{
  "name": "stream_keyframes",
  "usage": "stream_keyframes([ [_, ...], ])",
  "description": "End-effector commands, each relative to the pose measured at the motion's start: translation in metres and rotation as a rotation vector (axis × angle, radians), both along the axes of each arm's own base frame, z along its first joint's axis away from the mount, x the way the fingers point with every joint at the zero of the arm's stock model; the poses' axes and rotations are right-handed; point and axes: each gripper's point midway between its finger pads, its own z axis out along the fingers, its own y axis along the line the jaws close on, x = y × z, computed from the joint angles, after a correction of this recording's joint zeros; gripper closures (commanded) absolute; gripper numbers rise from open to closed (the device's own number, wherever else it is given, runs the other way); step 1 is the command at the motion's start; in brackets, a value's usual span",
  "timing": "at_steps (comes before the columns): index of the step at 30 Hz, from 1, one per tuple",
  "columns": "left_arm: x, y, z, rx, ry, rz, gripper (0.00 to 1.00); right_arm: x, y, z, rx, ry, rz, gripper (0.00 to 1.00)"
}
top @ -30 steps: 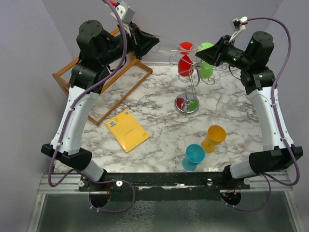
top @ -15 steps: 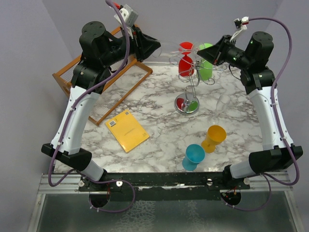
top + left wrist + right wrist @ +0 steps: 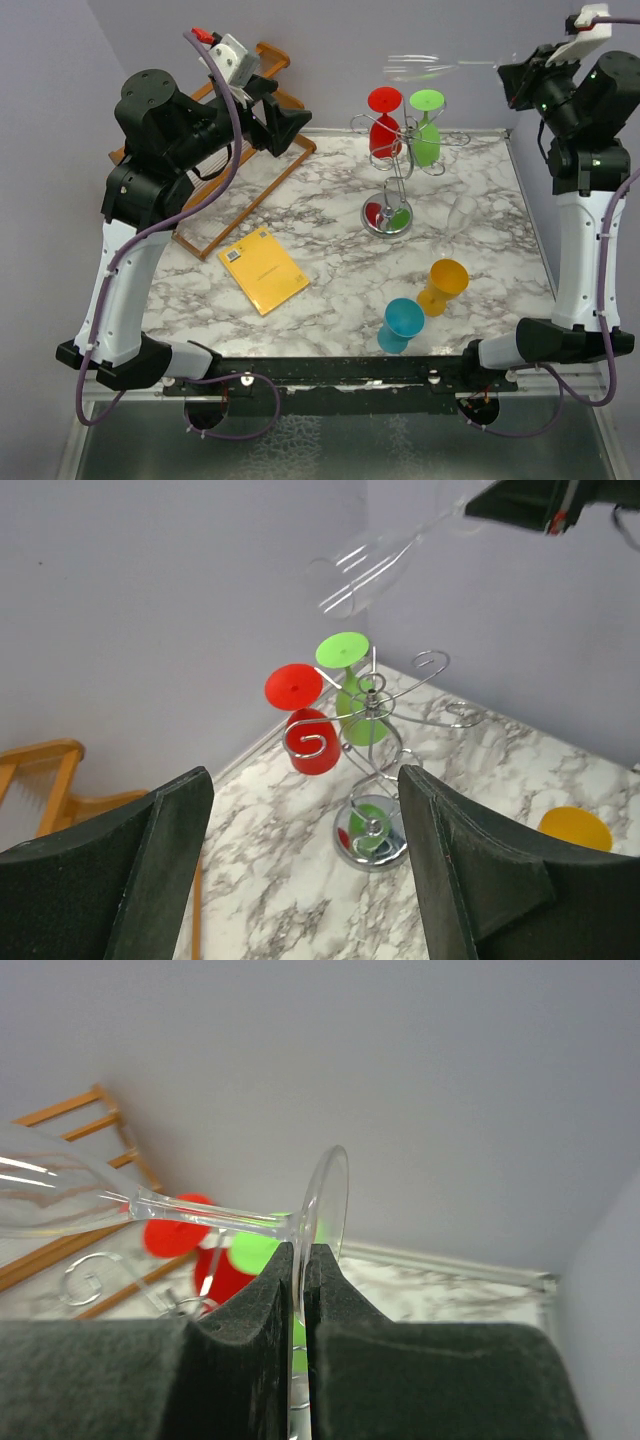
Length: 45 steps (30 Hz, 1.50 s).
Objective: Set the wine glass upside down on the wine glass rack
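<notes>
One clear wine glass (image 3: 420, 68) is clamped by its foot in the right gripper (image 3: 300, 1260), high above the wine glass rack (image 3: 387, 218), on which two coloured glasses (image 3: 383, 130) are hung. The left gripper (image 3: 290, 122) is held with jaws spread.

Yellow booklet (image 3: 264, 270), teal goblet (image 3: 401, 324) just beside orange goblet (image 3: 444, 285) on marble table (image 3: 330, 210); wooden rack (image 3: 250, 205) far left

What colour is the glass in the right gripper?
Clear, colourless. The wine glass shows best in the right wrist view.
</notes>
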Motion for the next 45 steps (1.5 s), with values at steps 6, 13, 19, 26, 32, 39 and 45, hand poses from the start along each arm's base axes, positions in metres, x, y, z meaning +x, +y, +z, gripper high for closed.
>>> stream_keyframes([
  [6,0.018,0.023,-0.032,0.124,0.035,0.14,0.18,-0.052,-0.127,0.071,-0.457,-0.151,-0.679,0.99],
  [13,0.034,0.025,-0.051,0.156,0.076,0.176,0.12,-0.063,-0.166,0.042,-0.858,-0.044,-0.861,0.99],
  [19,0.04,0.024,-0.059,0.171,0.084,0.18,0.12,-0.039,-0.167,-0.009,-1.077,0.083,-0.763,0.99],
  [26,0.04,0.026,-0.063,0.178,0.081,0.177,0.12,-0.018,-0.158,-0.05,-1.213,0.17,-0.599,0.99],
  [32,0.039,0.026,-0.066,0.185,0.086,0.17,0.12,-0.011,-0.154,-0.076,-1.309,0.221,-0.505,0.99],
  [39,0.04,0.024,-0.071,0.191,0.093,0.16,0.12,0.002,-0.133,-0.095,-1.371,0.219,-0.301,0.99],
  [45,0.04,0.025,-0.074,0.196,0.097,0.16,0.12,0.01,-0.104,-0.105,-1.413,0.176,-0.066,0.99],
])
